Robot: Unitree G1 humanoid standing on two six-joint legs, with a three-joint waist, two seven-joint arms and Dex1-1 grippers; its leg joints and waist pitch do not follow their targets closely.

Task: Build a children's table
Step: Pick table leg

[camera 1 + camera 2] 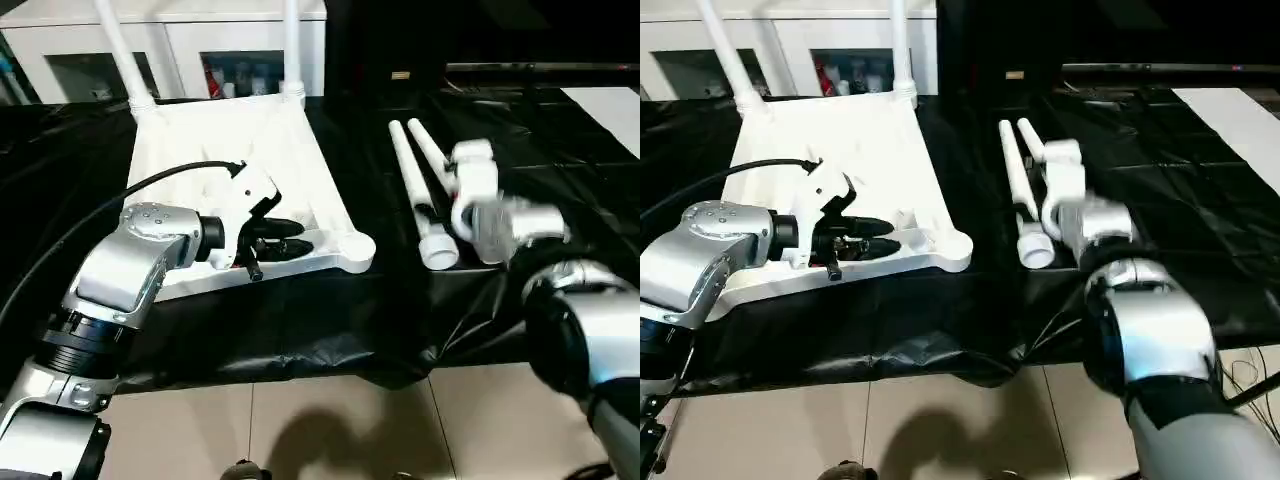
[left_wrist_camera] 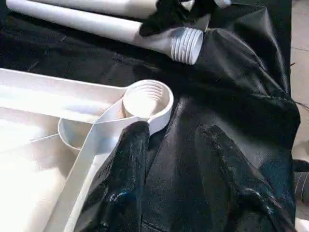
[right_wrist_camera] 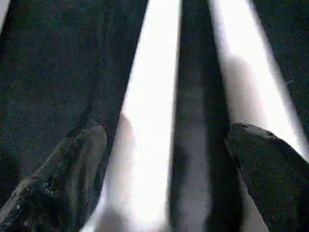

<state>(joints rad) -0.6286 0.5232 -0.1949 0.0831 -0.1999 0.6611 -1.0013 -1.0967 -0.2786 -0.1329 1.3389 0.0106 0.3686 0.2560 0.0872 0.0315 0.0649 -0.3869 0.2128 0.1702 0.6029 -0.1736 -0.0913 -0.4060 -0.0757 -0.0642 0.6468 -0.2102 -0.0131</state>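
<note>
Left eye view: the left end effector [image 1: 285, 238] points sideways at the near rim of the table top [image 1: 250, 150]. Its two black fingers [image 2: 126, 164] are a little way apart and hold nothing. One finger lies along the white rim, and it is hard to tell if it touches. The table top is white plastic and lies upside down on the worktop [image 1: 500, 320], which is covered with shiny, crinkly black sheet. Just past the fingertips is a round corner socket [image 2: 146, 100] with screw ridges inside. At the far corners two legs [image 1: 122, 50] stand up in their sockets. To the right, two loose legs [image 1: 415, 185] lie side by side on the black sheet. They are long, smooth white tubes, and one has a ridged screw end [image 2: 187, 44]. The right end effector [image 3: 169, 140] is over them with its fingers wide apart, one on the outer side of the left leg, the other over the right leg. It does not grip them.
</note>
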